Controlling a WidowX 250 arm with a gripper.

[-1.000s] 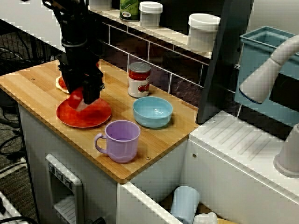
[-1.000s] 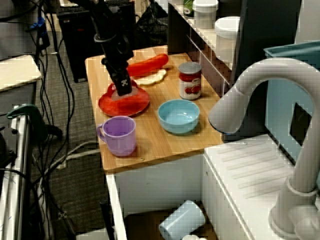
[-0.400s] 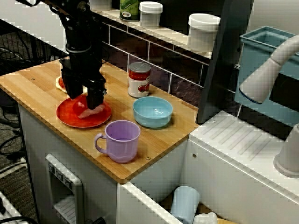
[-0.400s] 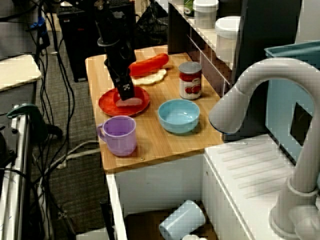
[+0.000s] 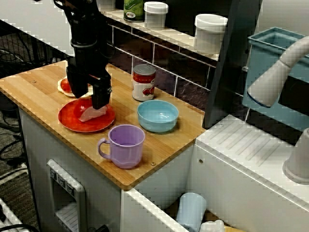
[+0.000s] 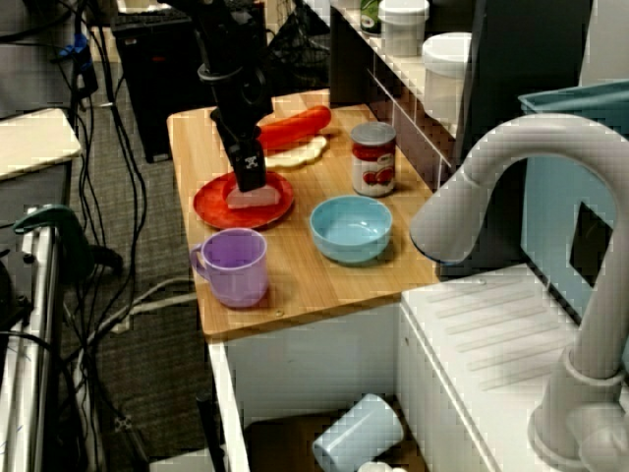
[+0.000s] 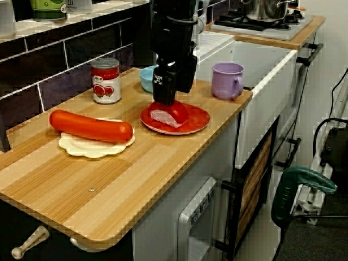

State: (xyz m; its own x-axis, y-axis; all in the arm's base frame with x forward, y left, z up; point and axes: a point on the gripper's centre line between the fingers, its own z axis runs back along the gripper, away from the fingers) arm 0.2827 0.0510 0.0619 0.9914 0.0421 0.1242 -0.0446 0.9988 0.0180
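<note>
My black gripper [image 5: 87, 96] hangs open just above a red plate [image 5: 70, 119] near the front edge of the wooden counter. On that plate lies a pink and red piece of meat [image 5: 91, 113], directly below the fingers and apart from them. From the sink side, the gripper [image 6: 248, 177] stands over the meat [image 6: 256, 198] on the plate [image 6: 211, 205]. The view from the counter's end shows the gripper [image 7: 166, 97] a short way above the meat [image 7: 169, 115] and the plate [image 7: 198, 118].
A red sausage [image 7: 89, 126] lies on a white plate behind the red one. A tomato can [image 5: 144, 82] stands by the tiled wall, with a blue bowl [image 5: 158, 116] and a purple mug [image 5: 126, 145] to the right. Jars line the shelf above. A sink adjoins.
The gripper held the meat over the plate a second ago. It has let go; the meat now lies on the plate and the gripper has stayed at about the same height.
</note>
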